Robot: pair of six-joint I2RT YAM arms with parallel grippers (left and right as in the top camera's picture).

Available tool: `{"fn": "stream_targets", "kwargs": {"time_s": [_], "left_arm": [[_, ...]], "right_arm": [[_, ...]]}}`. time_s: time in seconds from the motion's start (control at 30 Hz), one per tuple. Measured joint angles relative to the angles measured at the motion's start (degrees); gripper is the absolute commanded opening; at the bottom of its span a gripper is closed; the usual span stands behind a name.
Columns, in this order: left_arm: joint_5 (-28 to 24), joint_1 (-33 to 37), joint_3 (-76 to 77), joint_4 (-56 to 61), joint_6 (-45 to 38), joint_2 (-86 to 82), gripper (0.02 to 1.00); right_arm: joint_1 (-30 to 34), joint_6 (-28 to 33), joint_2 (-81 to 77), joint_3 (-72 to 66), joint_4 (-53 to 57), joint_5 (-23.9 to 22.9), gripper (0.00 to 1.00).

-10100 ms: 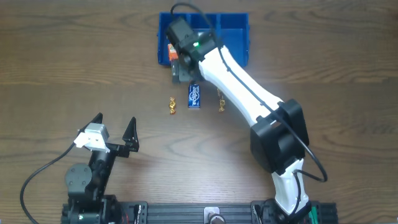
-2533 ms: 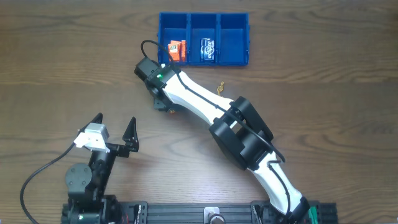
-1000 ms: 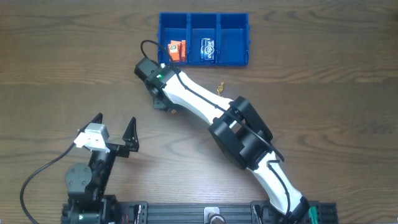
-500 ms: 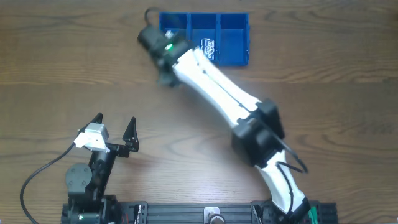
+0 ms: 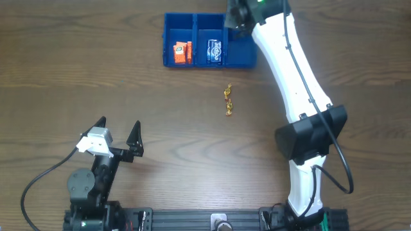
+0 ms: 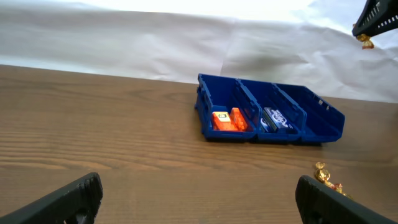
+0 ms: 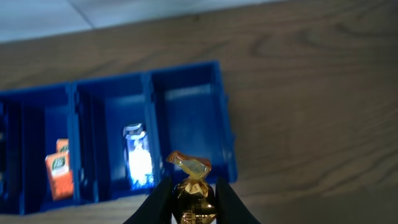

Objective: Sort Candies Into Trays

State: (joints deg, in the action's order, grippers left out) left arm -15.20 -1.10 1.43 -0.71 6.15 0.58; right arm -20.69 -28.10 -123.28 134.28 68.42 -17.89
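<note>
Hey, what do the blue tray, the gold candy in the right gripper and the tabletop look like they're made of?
Blue tray: likely moulded plastic; uniform colour, faint sheen, thin walls.
Gold candy in the right gripper: seemingly a metallic foil wrapper; shiny, crinkled, with a twisted end.
Tabletop: wood or wood-look laminate; dark grain lines, matte. I cannot tell which.

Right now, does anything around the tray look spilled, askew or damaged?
Nothing stands out. The blue tray sits square, with orange candies in its left compartment, a blue candy in the middle and the right one empty. The right gripper holds a gold candy intact. The two loose gold candies on the table are simply unsorted.
</note>
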Motion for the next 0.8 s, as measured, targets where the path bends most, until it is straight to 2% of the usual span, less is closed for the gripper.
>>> {"fn": "stream_targets", "kwargs": {"time_s": [0.27,0.5,0.8], "left_arm": [[0.0,0.0,0.0,0.0,0.0,0.0,0.998],[0.02,0.0,0.0,0.0,0.0,0.0,0.998],[0.0,0.0,0.0,0.0,0.0,0.0,0.998]], "right_arm": [[2.27,3.08,-3.93,-0.63,-6.51,0.04,0.156],[2.43,3.8,-11.04,-1.77,-10.23,0.17,0.156],[2.43,3.82,-12.02,-1.79,-13.25,0.2,0.161]]}}
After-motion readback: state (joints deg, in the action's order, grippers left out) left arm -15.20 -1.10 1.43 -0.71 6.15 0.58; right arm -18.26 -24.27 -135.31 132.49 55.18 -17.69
